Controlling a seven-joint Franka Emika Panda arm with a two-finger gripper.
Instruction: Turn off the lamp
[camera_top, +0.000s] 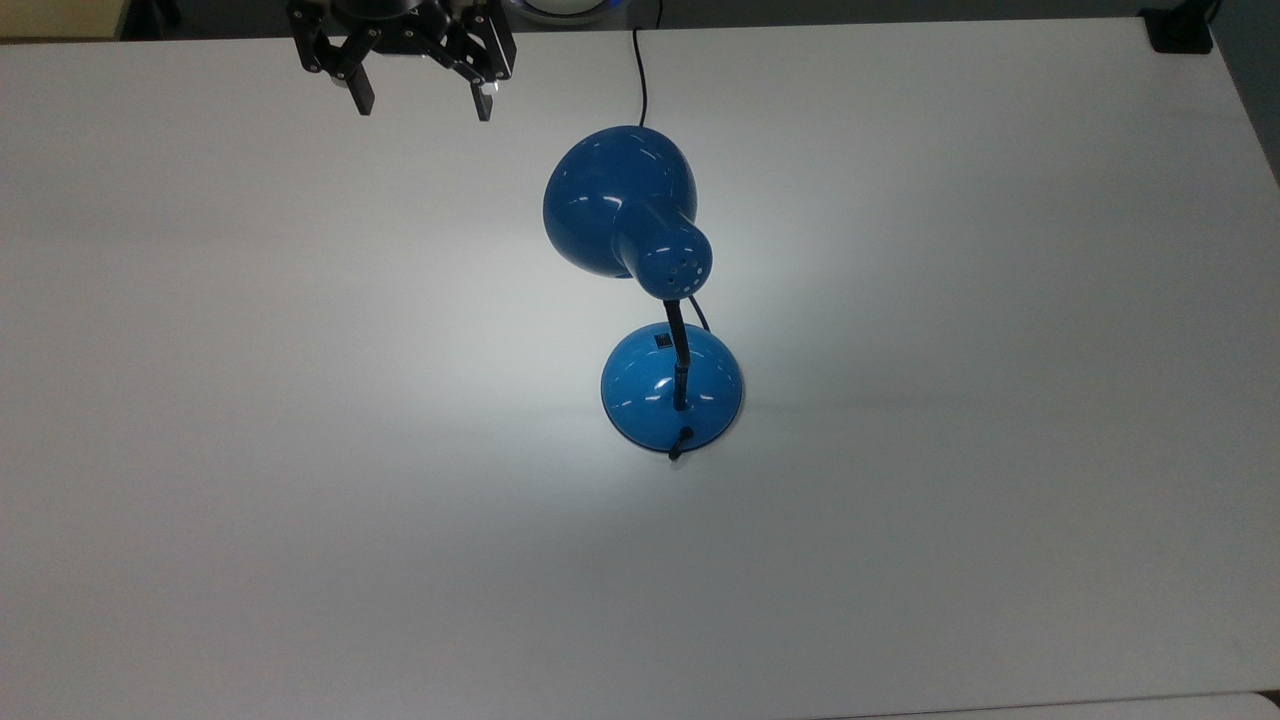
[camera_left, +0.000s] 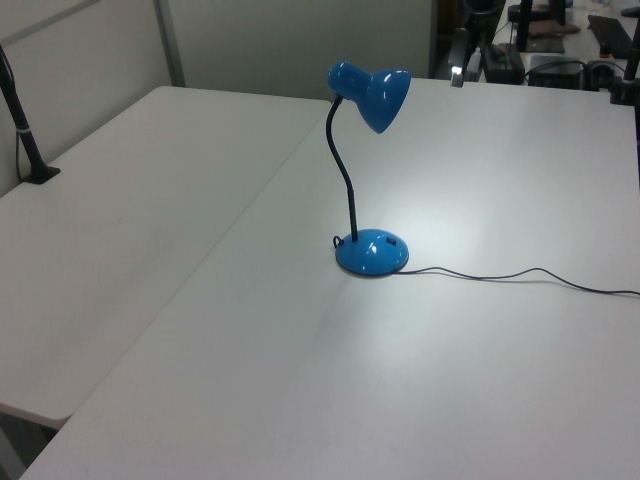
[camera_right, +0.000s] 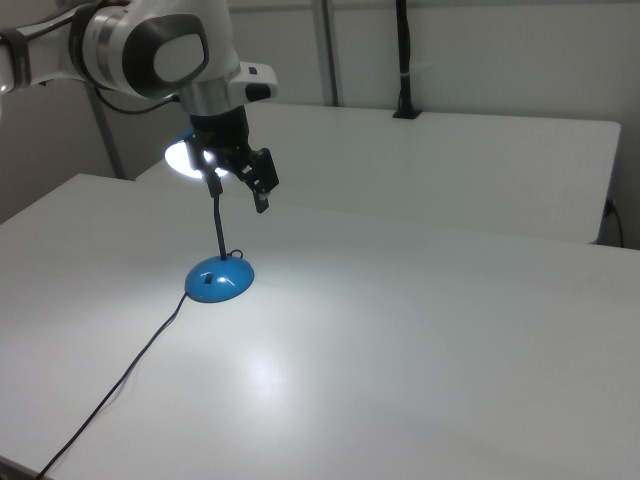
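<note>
Across the whole scene stretches a white table (camera_top: 300, 450), and in the left view a second white table (camera_left: 110, 230) butts against it along a seam at the left view's left. Above the table hangs the white robot arm (camera_right: 150, 50), seen in the right view at the upper left with its black wrist pointing down. Near the middle of the table stands the lamp (camera_top: 640, 290), glossy blue, lit and throwing a bright patch onto the surface around its foot. Its bell-shaped shade (camera_top: 615, 200) tilts downward, held up by a black flexible neck (camera_left: 345, 175) that rises from the round domed base (camera_top: 672, 395). A black cord (camera_left: 520, 277) runs from the base across the table toward the left view's right edge. At the top view's upper left the gripper (camera_top: 422, 105) hovers in the air, well apart from the lamp's base and off to the side of the shade, its two black fingers (camera_top: 361, 92) spread wide with nothing between them. On the base sits a small black switch (camera_top: 663, 339), just beside the foot of the neck
</note>
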